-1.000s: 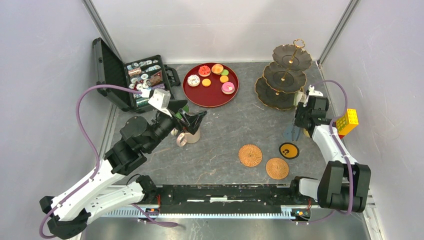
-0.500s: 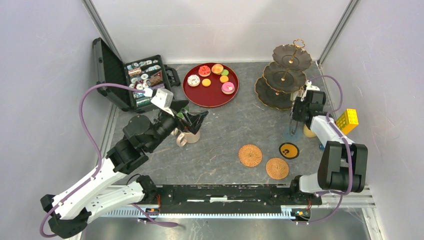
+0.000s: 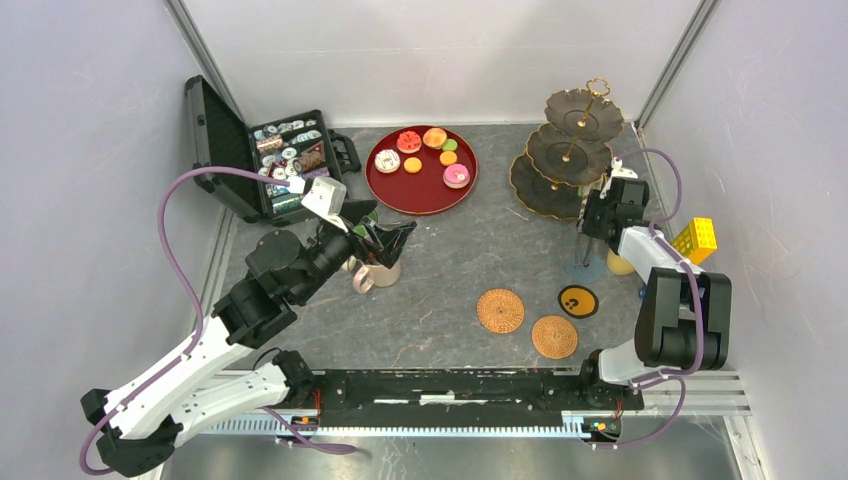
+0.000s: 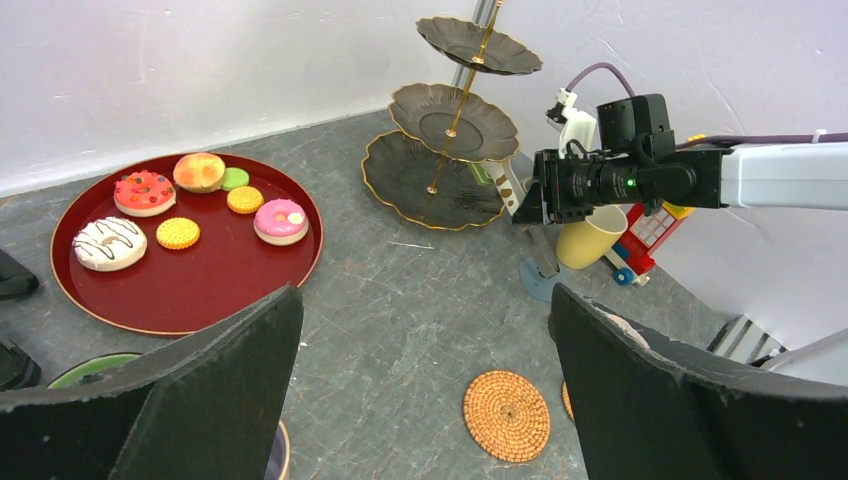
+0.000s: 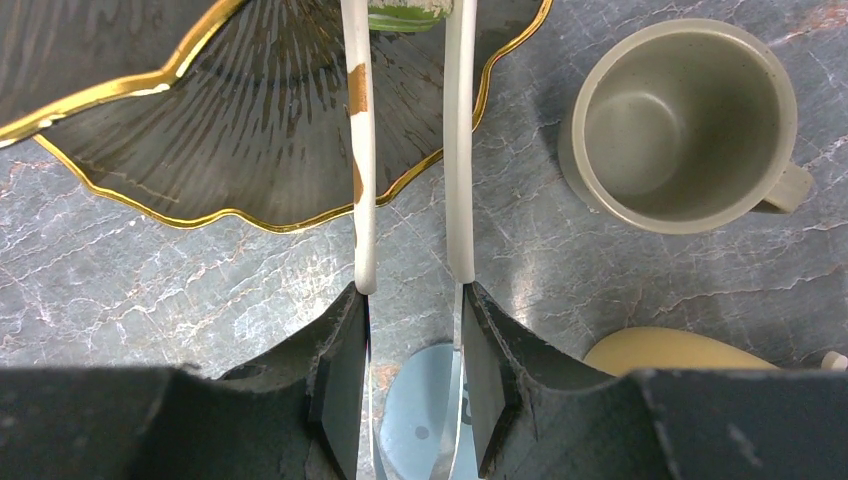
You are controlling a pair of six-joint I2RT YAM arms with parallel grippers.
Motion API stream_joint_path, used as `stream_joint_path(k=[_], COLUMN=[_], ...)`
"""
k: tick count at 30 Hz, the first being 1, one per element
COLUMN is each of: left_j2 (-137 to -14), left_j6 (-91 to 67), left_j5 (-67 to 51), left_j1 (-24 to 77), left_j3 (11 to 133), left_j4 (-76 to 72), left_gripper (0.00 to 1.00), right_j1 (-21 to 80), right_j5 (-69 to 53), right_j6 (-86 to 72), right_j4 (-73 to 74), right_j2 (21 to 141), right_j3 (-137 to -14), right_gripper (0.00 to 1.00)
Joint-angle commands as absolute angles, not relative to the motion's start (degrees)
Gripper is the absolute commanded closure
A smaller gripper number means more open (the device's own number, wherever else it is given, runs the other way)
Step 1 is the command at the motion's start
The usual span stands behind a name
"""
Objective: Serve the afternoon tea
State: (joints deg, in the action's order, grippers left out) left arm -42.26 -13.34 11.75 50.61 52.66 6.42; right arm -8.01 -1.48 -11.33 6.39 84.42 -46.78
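Right fingers (image 5: 335, 400) pinch white tongs (image 5: 362, 150) pointing down; left fingers (image 4: 200, 400) hover spread.

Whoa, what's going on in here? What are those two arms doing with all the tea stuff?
A two-armed robot is laying out a toy afternoon tea. Its right gripper is closed on a pair of white tongs, right beside the bottom tier of the dark three-tier stand. The left gripper is open and hovers over a beige mug. The little cakes sit on the red tray, so serving has barely begun.
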Motion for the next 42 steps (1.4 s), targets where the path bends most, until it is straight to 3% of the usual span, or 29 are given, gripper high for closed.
stream_joint_path(k=[1, 20, 42], left_j2=[-41.7, -41.3, -40.4], left_j6=[-9.8, -9.8, -10.7], left_j5=[12.3, 12.1, 11.2], left_j1=[50.9, 50.8, 50.9], left_j3=[54.6, 54.7, 54.5], left_j4=[5.4, 5.5, 5.2], left_gripper=[0.00, 0.00, 0.00], right_j1=[-8.1, -7.0, -6.6], right_j5=[-1.2, 2.3, 2.6], right_j6=[-12.3, -12.8, -11.9], right_j4=[2.7, 3.8, 14.6], right_j2=[85.6, 87.0, 77.2], right_j3=[-49.0, -49.1, -47.0], right_gripper=[0.60, 0.47, 0.48])
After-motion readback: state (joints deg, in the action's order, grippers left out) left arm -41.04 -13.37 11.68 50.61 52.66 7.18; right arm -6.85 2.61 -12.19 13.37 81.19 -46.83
